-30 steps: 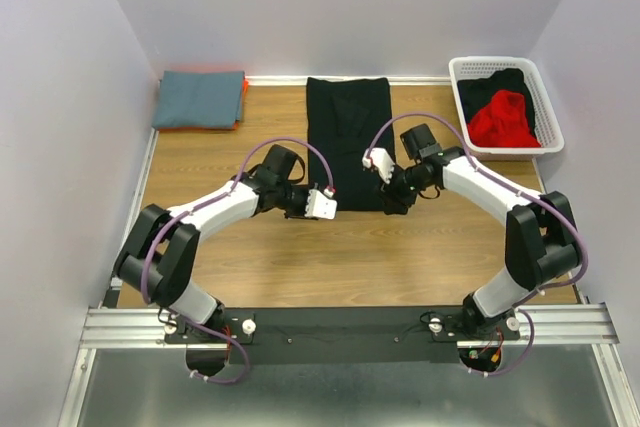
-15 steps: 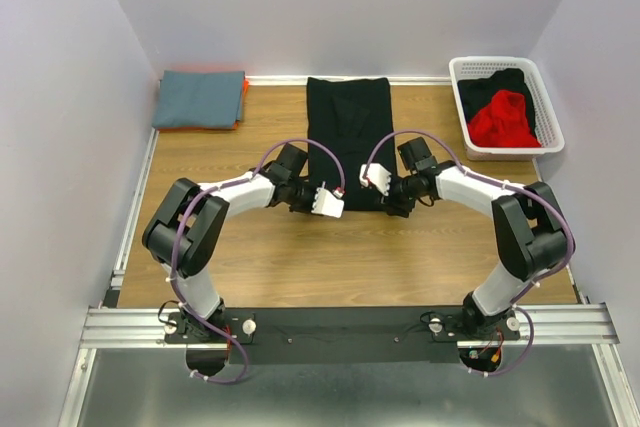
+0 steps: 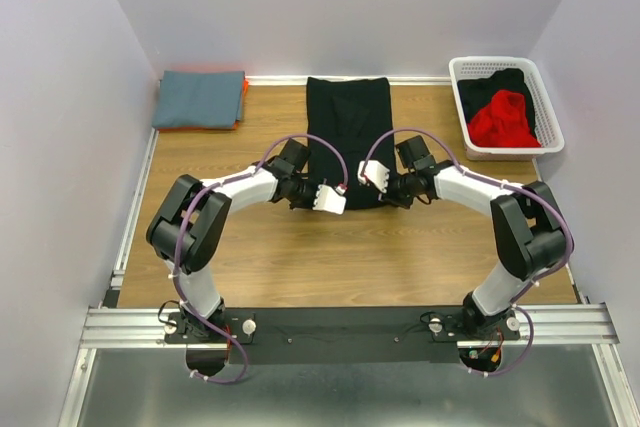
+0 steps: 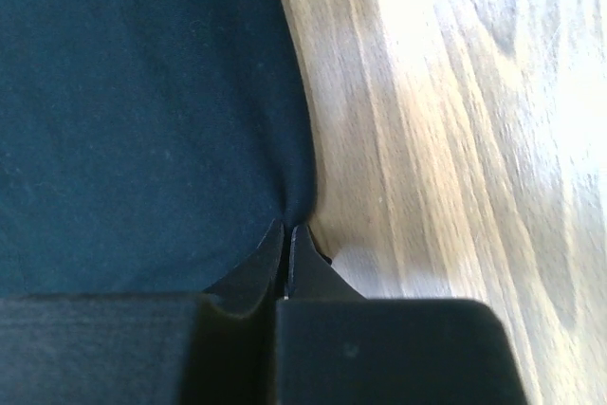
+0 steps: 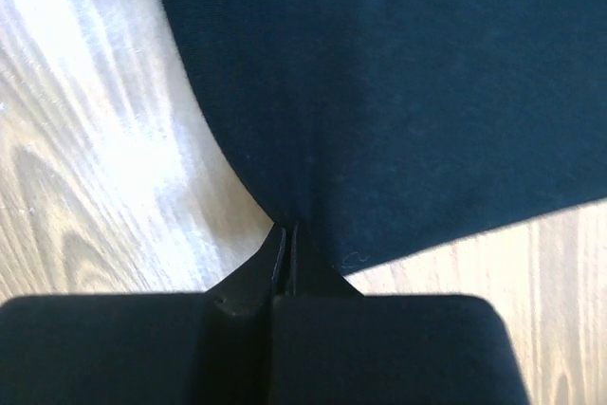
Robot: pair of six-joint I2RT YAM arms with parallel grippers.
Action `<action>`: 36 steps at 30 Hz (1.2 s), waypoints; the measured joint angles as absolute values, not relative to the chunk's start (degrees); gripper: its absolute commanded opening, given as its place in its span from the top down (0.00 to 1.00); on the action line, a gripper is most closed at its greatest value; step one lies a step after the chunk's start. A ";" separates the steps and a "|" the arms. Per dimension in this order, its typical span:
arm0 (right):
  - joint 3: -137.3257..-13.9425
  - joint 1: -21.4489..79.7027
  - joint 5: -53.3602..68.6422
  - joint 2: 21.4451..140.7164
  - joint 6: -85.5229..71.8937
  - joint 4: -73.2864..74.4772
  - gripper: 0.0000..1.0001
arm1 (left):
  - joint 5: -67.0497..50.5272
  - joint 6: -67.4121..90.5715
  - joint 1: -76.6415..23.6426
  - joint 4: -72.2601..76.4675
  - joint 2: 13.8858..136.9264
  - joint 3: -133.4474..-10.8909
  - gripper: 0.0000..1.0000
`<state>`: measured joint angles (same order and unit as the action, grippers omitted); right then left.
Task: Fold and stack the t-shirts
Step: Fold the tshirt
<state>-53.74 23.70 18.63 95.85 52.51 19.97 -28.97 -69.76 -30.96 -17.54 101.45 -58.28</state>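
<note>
A black t-shirt (image 3: 347,127) lies flat as a long strip in the middle of the wooden table (image 3: 250,257). My left gripper (image 3: 325,204) is at its near left corner, and in the left wrist view the left gripper (image 4: 286,230) is shut with the black t-shirt (image 4: 142,111) pinched at its edge. My right gripper (image 3: 385,198) is at the near right corner. The right wrist view shows the right gripper (image 5: 286,232) shut on a puckered fold of the black t-shirt (image 5: 398,82). A folded grey-blue shirt (image 3: 200,99) lies on an orange one at the far left.
A white basket (image 3: 490,61) at the far right holds a crumpled red shirt (image 3: 503,119) and a black one (image 3: 490,83). Walls close in the table on the left, back and right. The metal rail (image 3: 350,325) with both arm bases runs along the near edge.
Both grippers were open and have shut on the near corners of the black t-shirt. Both arms moved down to reach it.
</note>
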 measured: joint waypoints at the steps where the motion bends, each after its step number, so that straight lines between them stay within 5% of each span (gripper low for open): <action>1: -54.57 23.73 18.22 95.81 51.57 20.43 0.99 | -28.99 -69.60 -30.68 -19.31 101.45 -59.42 1.00; 14: -72.38 23.70 15.25 90.15 46.48 31.24 0.99 | -29.36 -69.12 -26.74 -36.29 95.64 -79.44 1.00; 30: -68.69 32.56 21.30 65.87 40.07 56.49 0.99 | -36.14 -65.06 -35.38 -54.00 70.98 -68.49 1.00; 36: -75.68 32.08 19.22 73.12 40.49 57.74 0.99 | -37.52 -62.96 -31.75 -54.98 74.89 -73.60 1.00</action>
<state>-75.68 32.08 19.22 73.12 40.49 57.74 -37.52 -62.96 -31.75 -54.98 74.89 -73.60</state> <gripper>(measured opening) 0.012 0.011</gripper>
